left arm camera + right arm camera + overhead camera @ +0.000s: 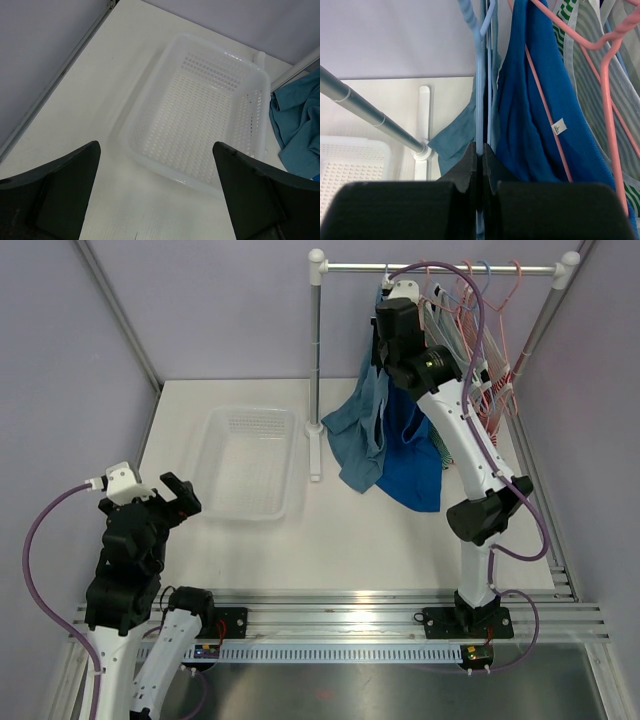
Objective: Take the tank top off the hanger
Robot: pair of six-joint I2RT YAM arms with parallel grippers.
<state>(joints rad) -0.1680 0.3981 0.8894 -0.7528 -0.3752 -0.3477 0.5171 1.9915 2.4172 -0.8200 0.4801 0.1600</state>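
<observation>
A teal tank top point(362, 430) hangs from a light blue hanger point(479, 80) on the rail point(440, 269), its lower part trailing onto the table; it shows in the right wrist view point(457, 142) too. A darker blue garment point(412, 455) hangs beside it on a pink hanger point(540, 87). My right gripper point(480, 150) is up at the rail point(385, 310) and shut on the light blue hanger's thin bar. My left gripper point(156, 187) is open and empty, well above the table near the white basket point(150, 100), at the near left point(165, 495).
The white perforated basket point(215, 435) lies left of the rack's post point(316, 370). Several pink hangers point(495, 330) with striped garments point(585, 75) crowd the right end of the rail. Lavender-grey walls close in the back and sides.
</observation>
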